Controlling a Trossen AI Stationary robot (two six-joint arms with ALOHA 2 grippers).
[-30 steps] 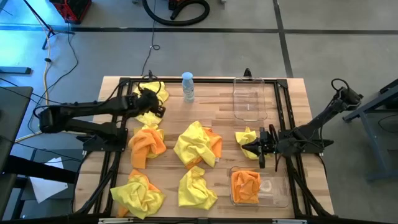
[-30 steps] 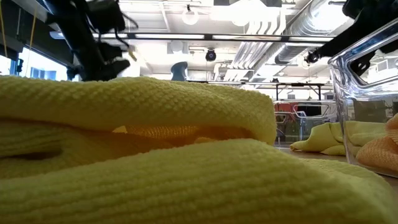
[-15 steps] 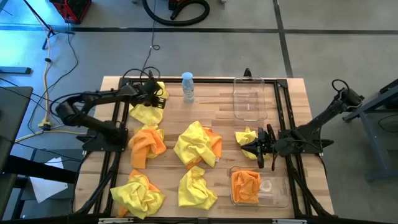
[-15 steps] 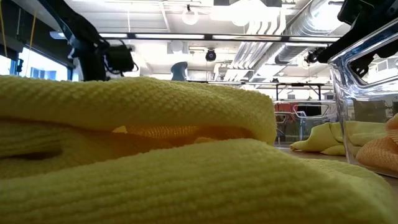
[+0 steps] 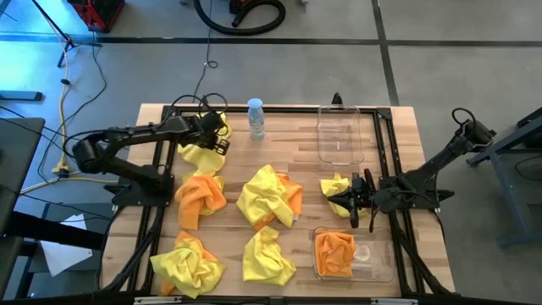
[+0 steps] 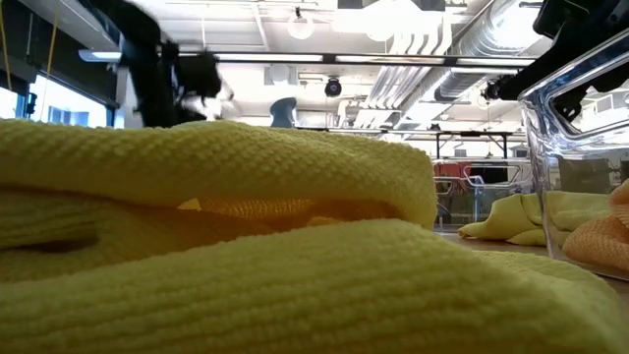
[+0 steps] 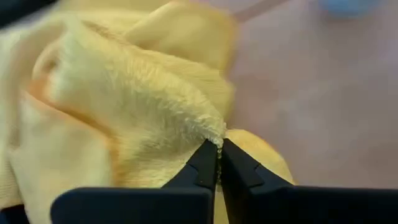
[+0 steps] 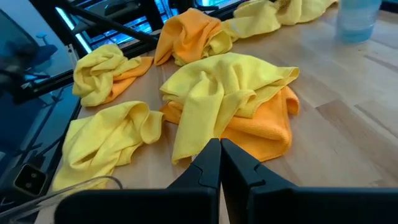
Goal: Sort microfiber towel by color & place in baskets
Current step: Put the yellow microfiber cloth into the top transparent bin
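Note:
A yellow microfiber towel (image 5: 199, 152) lies bunched at the table's far left. My left gripper (image 5: 218, 138) is over its far right part, pointing steeply down and shut on it (image 7: 218, 146). My right gripper (image 5: 333, 202) hangs shut with nothing in it (image 8: 220, 149), beside another yellow towel (image 5: 336, 186) on the right. One clear basket (image 5: 340, 134) stands at the far right. A second basket (image 5: 373, 258) at the near right holds an orange towel (image 5: 334, 252). More yellow and orange towels (image 5: 269, 196) lie across the middle. My left gripper pinches a raised ridge of a fold (image 7: 214, 132) of the yellow towel between its two fingers, only at their free ends. The fingers come from above, slanting down. The towel lies bunched and slack on the table.
A small water bottle (image 5: 256, 119) stands at the far edge beside the left gripper. An orange towel (image 5: 201, 196), a yellow one (image 5: 267, 256) and a yellow-and-orange heap (image 5: 186, 263) lie nearer. A black frame (image 5: 385, 182) borders the table. Yellow cloth (image 6: 246, 246) fills the lower part of the low view.
My left gripper has gone down, ending over the far right part of the yellow towel, and has tipped more steeply downward. The towel stays on the table.

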